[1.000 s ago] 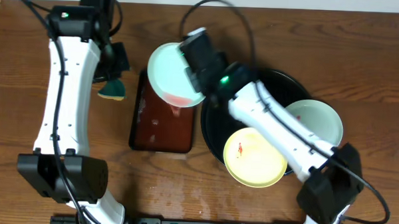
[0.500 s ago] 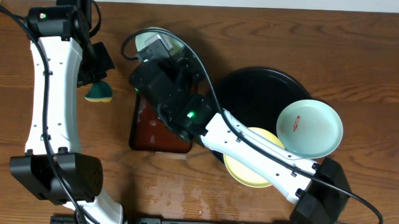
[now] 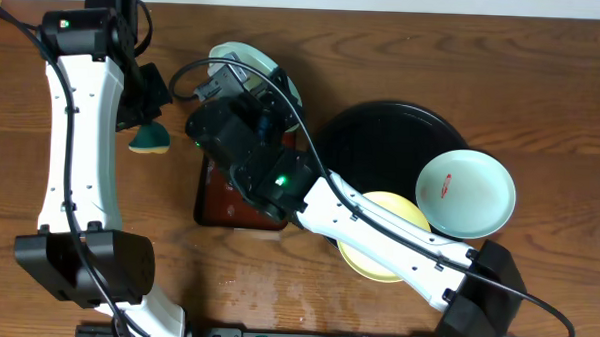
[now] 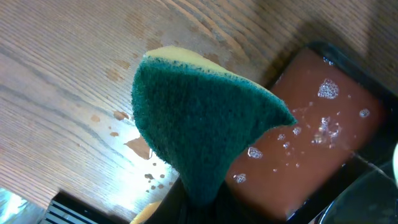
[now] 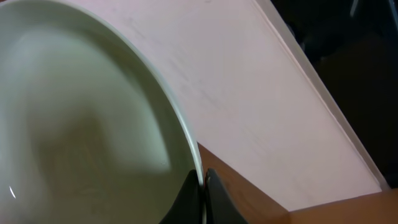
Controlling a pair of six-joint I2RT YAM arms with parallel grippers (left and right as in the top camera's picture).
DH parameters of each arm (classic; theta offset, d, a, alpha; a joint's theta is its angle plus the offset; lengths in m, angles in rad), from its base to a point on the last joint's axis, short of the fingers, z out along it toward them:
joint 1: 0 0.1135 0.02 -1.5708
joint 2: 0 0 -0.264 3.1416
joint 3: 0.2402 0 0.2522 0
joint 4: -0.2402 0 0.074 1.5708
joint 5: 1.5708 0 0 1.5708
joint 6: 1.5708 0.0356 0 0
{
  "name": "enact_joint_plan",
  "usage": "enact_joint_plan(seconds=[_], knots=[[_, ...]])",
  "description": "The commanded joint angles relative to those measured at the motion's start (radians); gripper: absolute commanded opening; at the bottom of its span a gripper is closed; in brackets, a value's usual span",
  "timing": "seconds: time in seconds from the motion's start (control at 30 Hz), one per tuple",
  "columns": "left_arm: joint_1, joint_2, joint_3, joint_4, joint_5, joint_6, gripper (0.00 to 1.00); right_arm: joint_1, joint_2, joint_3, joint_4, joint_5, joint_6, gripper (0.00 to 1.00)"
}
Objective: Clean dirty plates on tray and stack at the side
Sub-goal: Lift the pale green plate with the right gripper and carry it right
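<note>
My right gripper (image 5: 204,186) is shut on the rim of a pale mint plate (image 5: 81,124). It holds that plate (image 3: 246,59) tilted at the far side above the brown tray; the arm hides most of it overhead. My left gripper (image 4: 205,202) is shut on a green and yellow sponge (image 4: 199,124), left of the brown tray (image 3: 151,135). A second mint plate (image 3: 465,192) with a red smear and a yellow plate (image 3: 383,231) lie on the round black tray (image 3: 371,131).
A brown rectangular tray (image 3: 234,204) with a black rim holds reddish soapy water (image 4: 311,143). Small droplets dot the wood table (image 4: 62,93) beside it. A pale wall (image 5: 249,93) stands behind the table's far edge.
My right arm rose and shifted a little left, carrying the mint plate to the far side above the brown tray. My left gripper shifted a little left with the sponge a second ago, then held still.
</note>
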Motion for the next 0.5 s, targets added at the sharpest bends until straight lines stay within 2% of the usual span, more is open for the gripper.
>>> enact_joint_plan(seconds=[0.0, 0.17, 0.3, 0.4, 0.47], knots=[[0.000, -0.021, -0.006, -0.003, -0.002, -0.006, 0.08, 0.007, -0.014, 0.019, -0.045, -0.003, 0.112, 0.01], [-0.001, -0.021, -0.006, -0.003, -0.001, -0.006, 0.08, -0.027, -0.014, 0.019, -0.172, -0.179, 0.335, 0.01], [-0.001, -0.021, -0.006, -0.003, -0.001, -0.006, 0.08, -0.115, -0.014, 0.019, -0.254, -0.494, 0.518, 0.01], [-0.001, -0.021, -0.006, -0.003, -0.001, -0.006, 0.08, -0.200, -0.014, 0.019, -0.281, -0.722, 0.608, 0.01], [-0.001, -0.021, -0.006, -0.003, -0.001, -0.006, 0.08, -0.253, -0.014, 0.019, -0.294, -0.806, 0.637, 0.01]])
